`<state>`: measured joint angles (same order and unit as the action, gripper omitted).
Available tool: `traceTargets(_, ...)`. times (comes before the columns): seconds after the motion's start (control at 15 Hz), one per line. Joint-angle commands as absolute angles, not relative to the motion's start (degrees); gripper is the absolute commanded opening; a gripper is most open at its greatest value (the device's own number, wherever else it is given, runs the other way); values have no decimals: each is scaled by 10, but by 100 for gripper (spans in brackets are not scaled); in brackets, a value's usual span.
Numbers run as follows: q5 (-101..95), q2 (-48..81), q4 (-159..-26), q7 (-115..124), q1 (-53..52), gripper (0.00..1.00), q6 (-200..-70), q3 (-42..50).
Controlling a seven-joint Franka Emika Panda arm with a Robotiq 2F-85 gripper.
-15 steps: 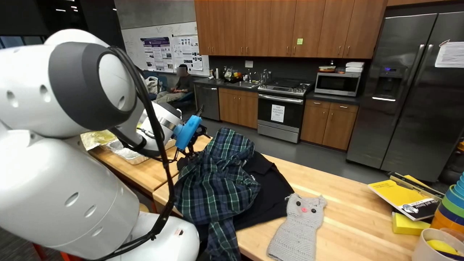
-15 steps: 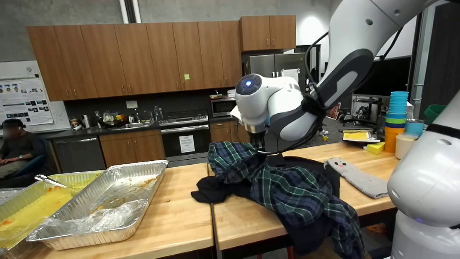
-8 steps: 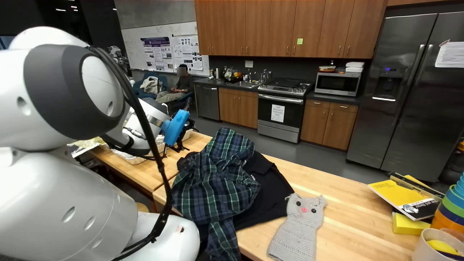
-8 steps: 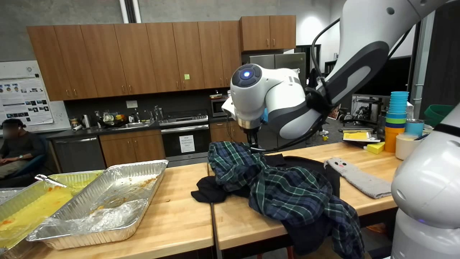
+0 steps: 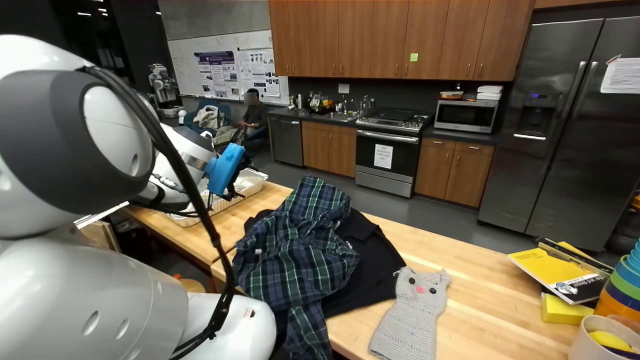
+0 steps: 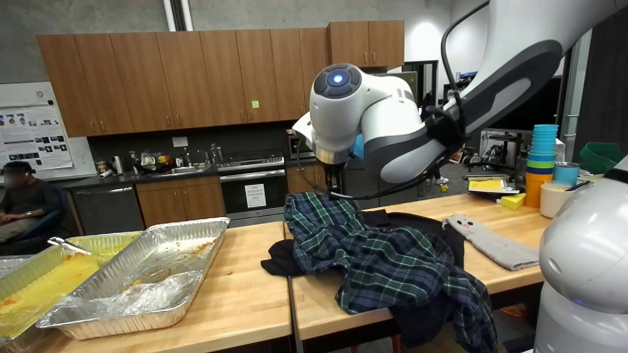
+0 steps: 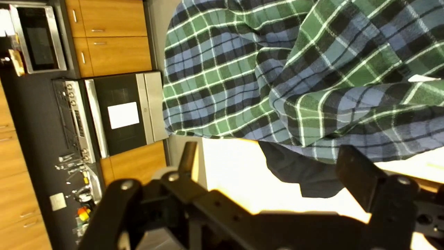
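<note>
A green and blue plaid shirt (image 5: 310,260) lies crumpled on the wooden table, with part of it hanging over the edge. It also fills the top of the wrist view (image 7: 222,76). Beneath it spreads a black garment (image 5: 375,265), whose corner (image 7: 298,173) shows between the fingers in the wrist view. My gripper (image 7: 272,159) is open, its fingers wide apart with nothing held. In an exterior view the gripper (image 6: 336,186) appears just above the shirt's far end, partly hidden by the wrist. A grey knitted cat (image 5: 415,315) lies flat beside the clothes.
A foil tray (image 6: 137,326) with food scraps and a yellow-filled tray (image 6: 105,240) stand on the adjoining table. Yellow books (image 5: 555,270), a yellow block (image 5: 565,309) and stacked cups (image 6: 542,147) occupy the far end. A person (image 6: 24,201) sits in the background.
My gripper has risen and drawn away from the shirt toward the foil trays, staying open. The shirt's near folds have shifted slightly and settled; the cat and trays have not moved.
</note>
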<state>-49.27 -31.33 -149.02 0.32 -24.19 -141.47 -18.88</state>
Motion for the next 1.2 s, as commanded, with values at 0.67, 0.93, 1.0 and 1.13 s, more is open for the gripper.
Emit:
traceTargets(0.67,-292,-239,-1436,-8,-72,100,-1441,-39)
traceTargets(0.93,-165,-152,-1375,-97,-56,100,-1382,3)
traceTargets(1.0,-137,-131,-1356,-121,-56,100,-1357,10)
traceTargets(1.13,-93,-93,-1319,-164,-53,100,-1316,18)
